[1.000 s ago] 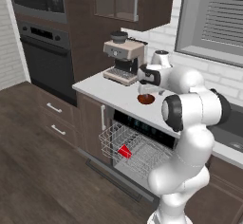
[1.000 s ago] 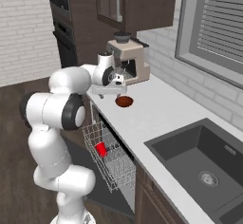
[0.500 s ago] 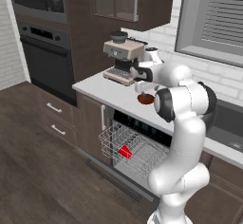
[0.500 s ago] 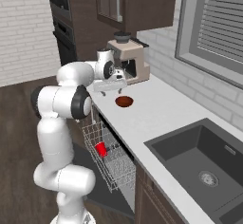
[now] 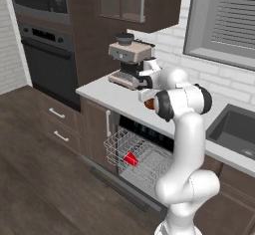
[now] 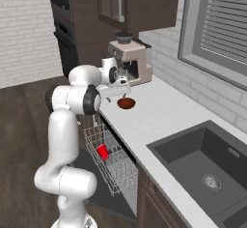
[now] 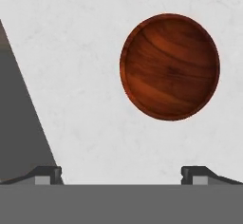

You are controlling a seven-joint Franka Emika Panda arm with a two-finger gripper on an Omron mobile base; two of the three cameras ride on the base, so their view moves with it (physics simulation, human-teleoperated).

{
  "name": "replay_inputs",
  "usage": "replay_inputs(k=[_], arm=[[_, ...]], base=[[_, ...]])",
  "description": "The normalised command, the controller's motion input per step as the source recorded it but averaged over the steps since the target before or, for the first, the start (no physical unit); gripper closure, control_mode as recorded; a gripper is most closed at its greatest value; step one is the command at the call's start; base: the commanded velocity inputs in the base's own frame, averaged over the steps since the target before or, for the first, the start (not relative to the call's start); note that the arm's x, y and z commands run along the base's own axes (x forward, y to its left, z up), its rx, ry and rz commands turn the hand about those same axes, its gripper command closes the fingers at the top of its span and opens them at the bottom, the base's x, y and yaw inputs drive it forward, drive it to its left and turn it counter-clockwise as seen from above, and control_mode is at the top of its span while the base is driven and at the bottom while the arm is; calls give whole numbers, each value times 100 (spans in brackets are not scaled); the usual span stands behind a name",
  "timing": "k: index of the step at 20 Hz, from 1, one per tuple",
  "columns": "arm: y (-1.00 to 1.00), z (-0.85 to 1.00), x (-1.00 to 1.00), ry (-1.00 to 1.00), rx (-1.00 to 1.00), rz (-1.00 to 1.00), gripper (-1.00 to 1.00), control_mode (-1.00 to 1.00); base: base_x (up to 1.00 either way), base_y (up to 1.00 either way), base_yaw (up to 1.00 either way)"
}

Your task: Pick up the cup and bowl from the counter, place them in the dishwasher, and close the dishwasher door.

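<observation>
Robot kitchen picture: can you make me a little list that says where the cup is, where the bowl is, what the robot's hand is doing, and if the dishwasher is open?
cup: the red cup lies in the wire rack of the dishwasher
bowl: the reddish-brown bowl sits empty on the counter, near the coffee machine
gripper: the gripper is above the counter beside the bowl, jaws wide open, holding nothing
dishwasher door: down and open, rack pulled out
left to do: bowl into the rack, then shut the door
</observation>
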Motion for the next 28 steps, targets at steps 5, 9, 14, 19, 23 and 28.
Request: replay_inputs(k=[5,9,14,19,23,28], arm=[[8,-9,31,10,-3,0,-100,-100],[1,-1,36,8,-1,0,-100,-100],[6,-25,4,1,-1,1,-100,-100],[0,-46,3,-6,-4,3,-100,-100],[0,-51,32,-1,-1,6,-100,-100],[0,-41,22,-1,0,6,-100,-100]], base=[[0,0,0],[0,0,0],[0,0,0],[0,0,0],[0,0,0],[0,0,0]])
